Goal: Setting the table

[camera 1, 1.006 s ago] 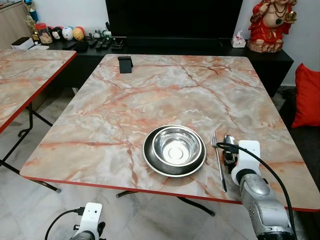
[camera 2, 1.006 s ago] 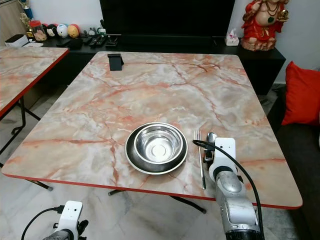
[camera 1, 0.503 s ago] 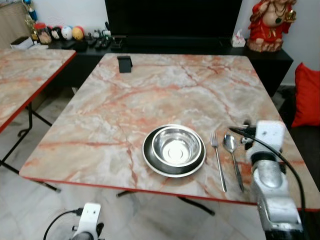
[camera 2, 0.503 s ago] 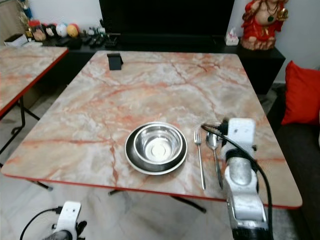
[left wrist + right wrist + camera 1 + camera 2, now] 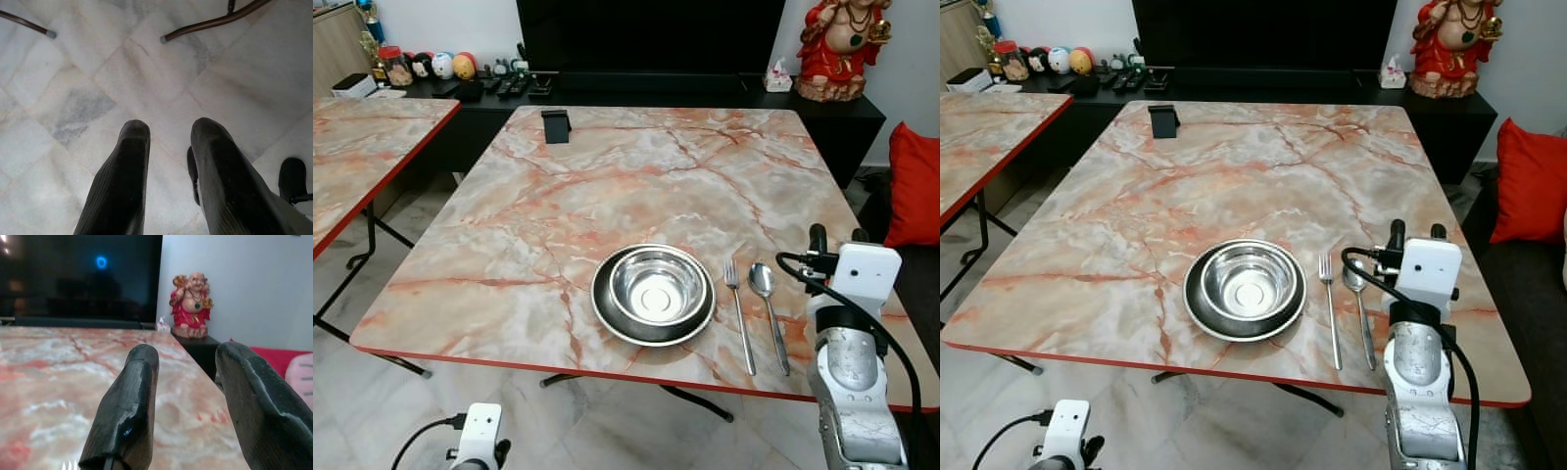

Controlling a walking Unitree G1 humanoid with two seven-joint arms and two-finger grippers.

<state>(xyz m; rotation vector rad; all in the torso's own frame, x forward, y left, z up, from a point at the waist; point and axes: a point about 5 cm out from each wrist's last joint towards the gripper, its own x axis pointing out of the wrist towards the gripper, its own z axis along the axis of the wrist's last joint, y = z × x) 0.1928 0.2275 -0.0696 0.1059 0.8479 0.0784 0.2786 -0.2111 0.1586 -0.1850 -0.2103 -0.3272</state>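
A steel bowl point(image 5: 658, 286) sits inside a black plate point(image 5: 605, 311) near the front edge of the marble table point(image 5: 636, 186). To the right of the plate lie a fork point(image 5: 740, 313) and then a spoon point(image 5: 770, 308), side by side with handles toward me. My right gripper point(image 5: 837, 235) hovers over the table's right edge, to the right of the spoon. It is open with nothing between its fingers point(image 5: 132, 406). My left gripper point(image 5: 168, 129) hangs open over the floor below the table's front.
A small black stand point(image 5: 556, 125) is at the table's far left. A second marble table point(image 5: 362, 147) stands to the left. A red cushion point(image 5: 915, 186) lies to the right. A black cabinet point(image 5: 842, 113) with a red statue point(image 5: 847, 49) runs behind.
My right gripper has let go of the spoon and drawn away to the right and upward. The spoon now lies bare beside the fork. The left arm has shifted slightly.
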